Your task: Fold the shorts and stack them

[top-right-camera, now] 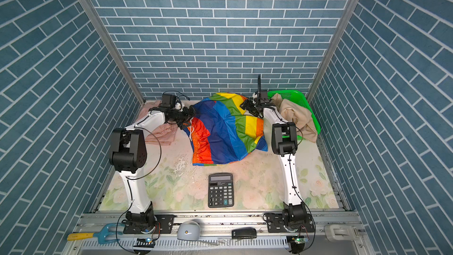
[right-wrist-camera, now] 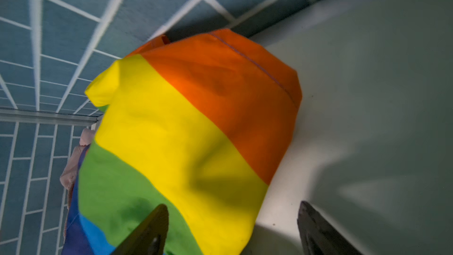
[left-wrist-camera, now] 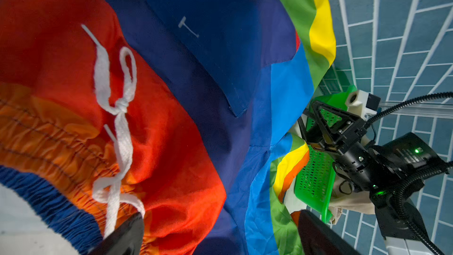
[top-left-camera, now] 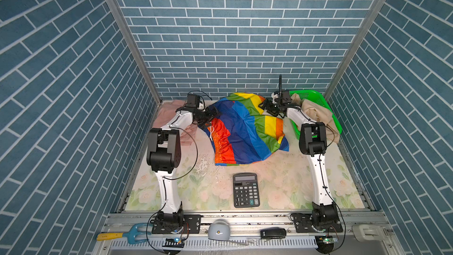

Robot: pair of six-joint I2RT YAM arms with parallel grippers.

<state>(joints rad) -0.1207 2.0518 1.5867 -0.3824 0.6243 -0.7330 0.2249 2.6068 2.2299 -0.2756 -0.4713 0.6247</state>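
Note:
The rainbow-striped shorts (top-left-camera: 245,133) (top-right-camera: 225,131) lie spread and rumpled at the back middle of the table. My left gripper (top-left-camera: 208,118) (left-wrist-camera: 220,219) is open at their orange gathered waist, beside the white drawstring (left-wrist-camera: 120,118), with cloth between the jaws. My right gripper (top-left-camera: 266,107) (right-wrist-camera: 232,206) is open at the far right leg; its green and yellow stripes (right-wrist-camera: 183,131) lie between the jaws, not pinched. The pale pink shorts (top-left-camera: 166,116) (top-right-camera: 161,132) lie at the back left, partly under my left arm. The beige shorts (top-left-camera: 316,111) (top-right-camera: 296,116) hang over the basket.
A green mesh basket (top-left-camera: 311,94) (top-right-camera: 291,94) stands at the back right corner, behind my right arm. A black calculator (top-left-camera: 245,190) (top-right-camera: 220,190) lies at the front middle of the flowered table (top-left-camera: 282,180). Blue brick walls close in three sides.

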